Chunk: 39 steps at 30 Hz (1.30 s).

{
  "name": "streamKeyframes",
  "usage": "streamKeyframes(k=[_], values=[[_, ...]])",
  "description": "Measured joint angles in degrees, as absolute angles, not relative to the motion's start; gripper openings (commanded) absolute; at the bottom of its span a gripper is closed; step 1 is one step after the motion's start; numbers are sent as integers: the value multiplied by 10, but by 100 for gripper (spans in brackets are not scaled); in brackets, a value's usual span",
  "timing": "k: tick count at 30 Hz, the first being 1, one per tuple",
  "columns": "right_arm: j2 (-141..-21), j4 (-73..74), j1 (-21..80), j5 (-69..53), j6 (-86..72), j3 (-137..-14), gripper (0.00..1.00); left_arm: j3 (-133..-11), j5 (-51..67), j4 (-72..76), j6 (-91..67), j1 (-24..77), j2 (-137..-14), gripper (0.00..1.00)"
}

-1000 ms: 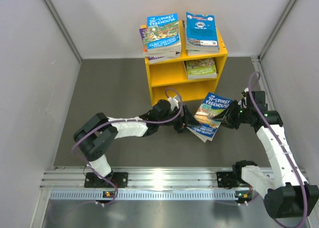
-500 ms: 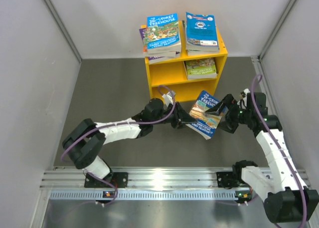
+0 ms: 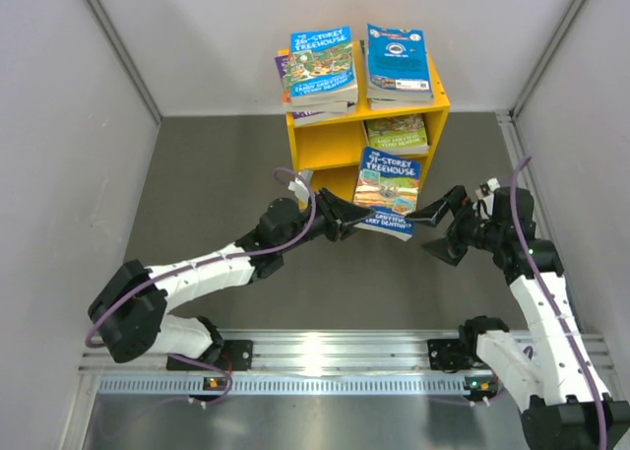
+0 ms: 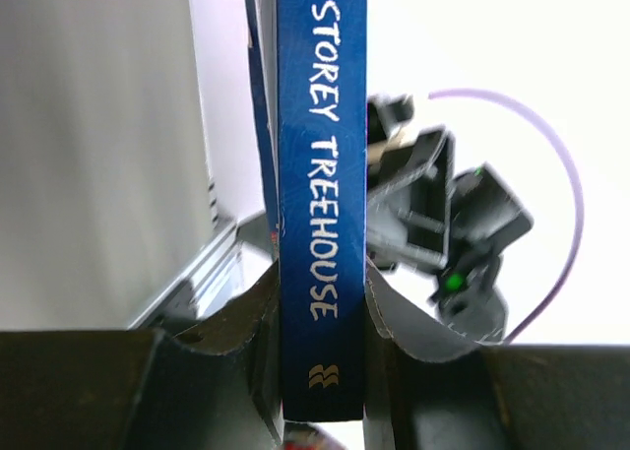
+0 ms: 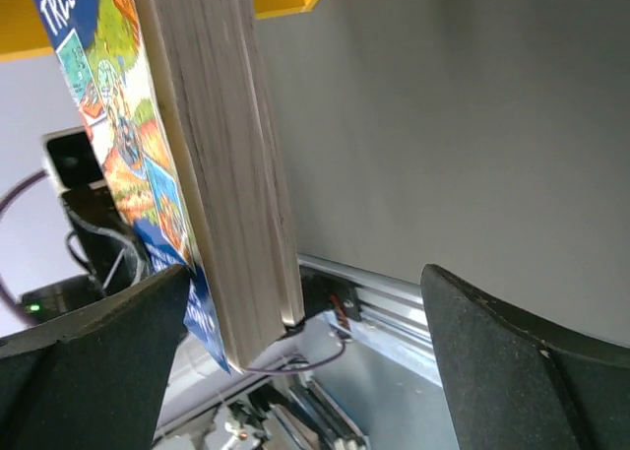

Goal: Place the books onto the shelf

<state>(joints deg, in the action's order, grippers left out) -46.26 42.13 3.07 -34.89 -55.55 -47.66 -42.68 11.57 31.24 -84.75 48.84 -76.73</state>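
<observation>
Gripping the blue paperback Treehouse book (image 3: 387,189) by its spine at frame centre, the left fingers (image 3: 340,224) hold it before the yellow open-fronted shelf (image 3: 325,145), probably lining it up for the lower compartment. Left wrist: spine pinched mid-frame. Right wrist: right fingers (image 5: 98,342) spread wide, empty.

The left arm (image 3: 197,271) and the right arm (image 3: 546,302) share white link shells between bulky black joints. A thin purple cable (image 4: 581,214) loops along each (a small green light (image 4: 453,283) glows on the right arm's wrist). The fingers (image 5: 512,371) are matte black wedges with curved inner faces.
</observation>
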Motion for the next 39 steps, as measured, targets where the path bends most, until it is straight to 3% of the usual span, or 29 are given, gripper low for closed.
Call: streamKeyframes(k=[16, 19, 20, 23, 26, 29, 39], values=[[-398, 305, 180, -282, -729, -427, 97, -361, 2, 452, -945, 538, -767, 0], [-397, 296, 188, -269, -736, -427, 74, -360, -23, 463, -948, 564, -766, 0], [-397, 292, 189, -268, -739, -427, 56, -359, -30, 463, -947, 569, -764, 0], [-387, 279, 191, -266, -747, -428, 26, -353, -51, 450, -943, 587, -757, 0], [-371, 282, 192, -265, -751, -429, 7, -343, -72, 431, -941, 602, -738, 0], [-360, 314, 200, -265, -747, -448, 0, -342, -86, 403, -929, 620, -709, 0], [-378, 464, 212, -260, -662, -600, 0, -426, -120, 248, -870, 686, -645, 0]])
